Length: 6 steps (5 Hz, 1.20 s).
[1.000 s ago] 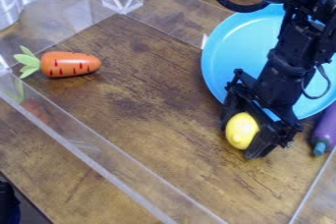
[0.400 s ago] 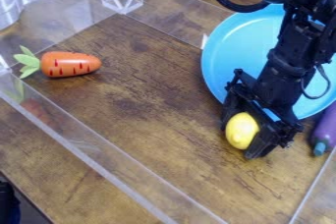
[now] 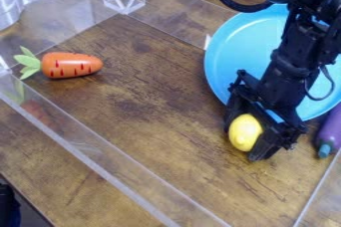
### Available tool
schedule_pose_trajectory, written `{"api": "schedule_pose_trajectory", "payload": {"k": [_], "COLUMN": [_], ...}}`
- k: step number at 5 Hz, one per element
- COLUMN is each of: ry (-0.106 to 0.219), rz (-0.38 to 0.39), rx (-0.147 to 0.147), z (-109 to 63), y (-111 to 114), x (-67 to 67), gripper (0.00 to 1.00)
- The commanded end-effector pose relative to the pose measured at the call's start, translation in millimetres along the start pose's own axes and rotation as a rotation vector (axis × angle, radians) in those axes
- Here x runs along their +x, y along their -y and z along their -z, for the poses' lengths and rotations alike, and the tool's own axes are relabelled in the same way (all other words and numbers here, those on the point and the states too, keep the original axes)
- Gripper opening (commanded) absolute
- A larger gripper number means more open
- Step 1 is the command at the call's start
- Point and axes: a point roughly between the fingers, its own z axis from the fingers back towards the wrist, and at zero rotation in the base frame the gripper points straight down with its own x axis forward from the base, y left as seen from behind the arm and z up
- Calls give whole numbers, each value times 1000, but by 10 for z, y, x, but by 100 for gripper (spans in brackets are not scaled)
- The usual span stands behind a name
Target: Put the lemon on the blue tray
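Note:
The lemon (image 3: pixel 244 131) is a small bright-yellow oval lying on the wooden table just in front of the blue tray (image 3: pixel 246 47), near its rim. My black gripper (image 3: pixel 258 126) comes down from the upper right and straddles the lemon, one finger at its left side and one at its right. The fingers stand close around the fruit, which still rests on the table. The arm hides part of the tray.
An orange carrot (image 3: pixel 67 66) with green leaves lies at the left. A purple eggplant (image 3: pixel 329 127) lies at the right edge, next to the tray. A clear plastic wall (image 3: pixel 80 131) runs along the front and left of the table.

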Motion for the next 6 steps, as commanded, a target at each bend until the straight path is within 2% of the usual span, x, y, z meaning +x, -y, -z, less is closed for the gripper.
{"api": "schedule_pose_trajectory", "payload": {"k": [1, 6], "ry": [32, 40], "rz": [-54, -75], "rx": [10, 15], "z": [-136, -166], "y": [-195, -275], "x": [-39, -71], "gripper": [0, 0]}}
